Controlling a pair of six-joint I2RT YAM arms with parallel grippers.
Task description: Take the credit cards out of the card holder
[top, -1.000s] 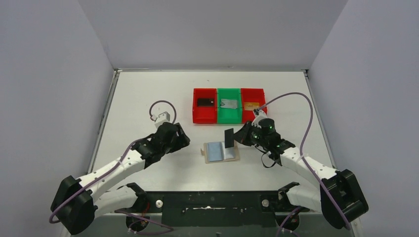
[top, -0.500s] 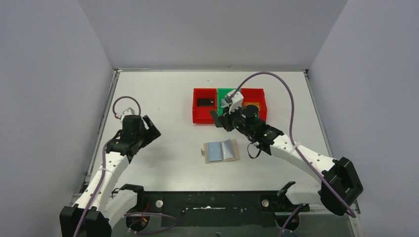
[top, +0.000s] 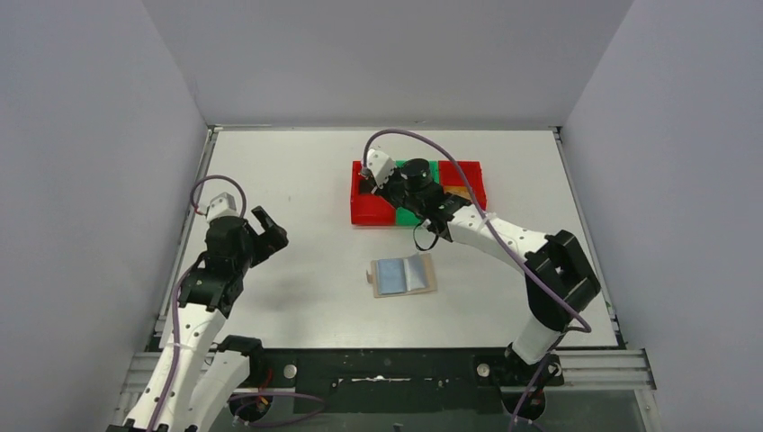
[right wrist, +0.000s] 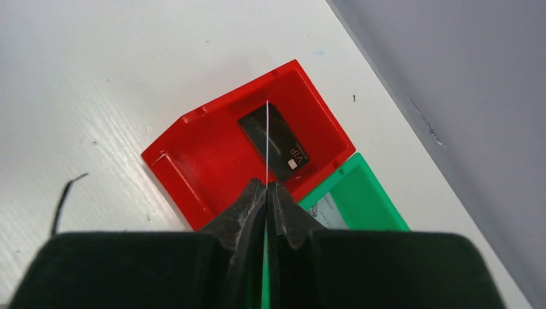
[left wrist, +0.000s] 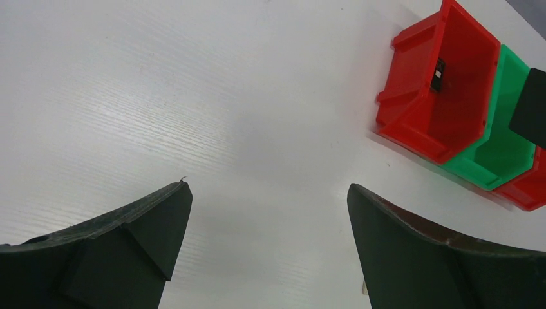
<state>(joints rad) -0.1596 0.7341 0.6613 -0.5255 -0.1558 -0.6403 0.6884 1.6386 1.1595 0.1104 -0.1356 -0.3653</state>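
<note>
Right fingers [right wrist: 248,206] pinch edge-on card [right wrist: 266,148], holder [top: 403,274] open

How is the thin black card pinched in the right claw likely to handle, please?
The thin black card is probably stiff: it juts from the shut right claw as a straight line, unbent. Edge-on it is a hairline, so likely very light. Held by one end only, it could pivot or slip if the grip loosens.
</note>
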